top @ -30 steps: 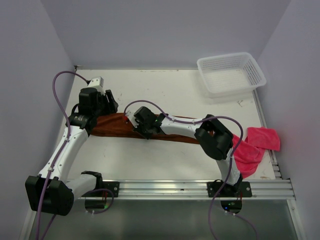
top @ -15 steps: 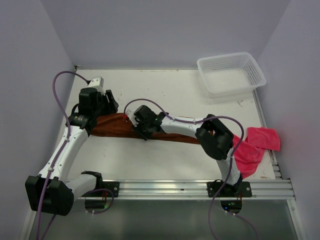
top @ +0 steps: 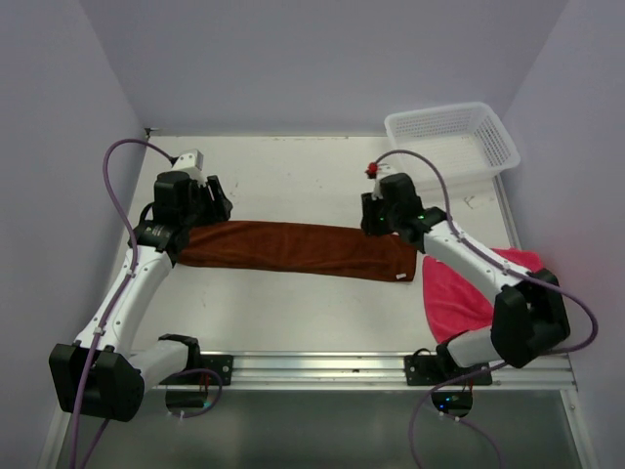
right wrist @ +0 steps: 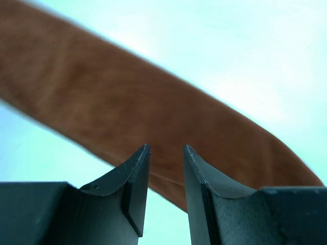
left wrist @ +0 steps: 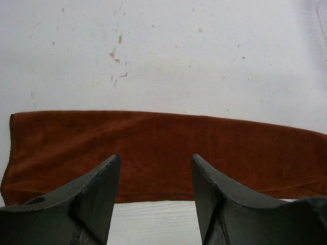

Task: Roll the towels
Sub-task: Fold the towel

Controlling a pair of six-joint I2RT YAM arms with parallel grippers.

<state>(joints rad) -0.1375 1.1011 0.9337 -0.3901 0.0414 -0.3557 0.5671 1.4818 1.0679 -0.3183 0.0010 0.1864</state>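
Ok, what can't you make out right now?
Pink towel: in the top view, the right arm crosses it and hides part of its outline.
Brown towel: the right wrist view is blurred, so its fine folds are unclear there.
Brown towel, one end: cut off by the frame edge in the left wrist view.

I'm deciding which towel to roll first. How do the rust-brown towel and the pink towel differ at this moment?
The rust-brown towel lies spread flat as a long strip across the middle of the table. The pink towel lies bunched at the right edge. The rust-brown towel shows almost whole, while the pink towel is partly hidden under the right arm. Both lie on the table, and neither is rolled yet.
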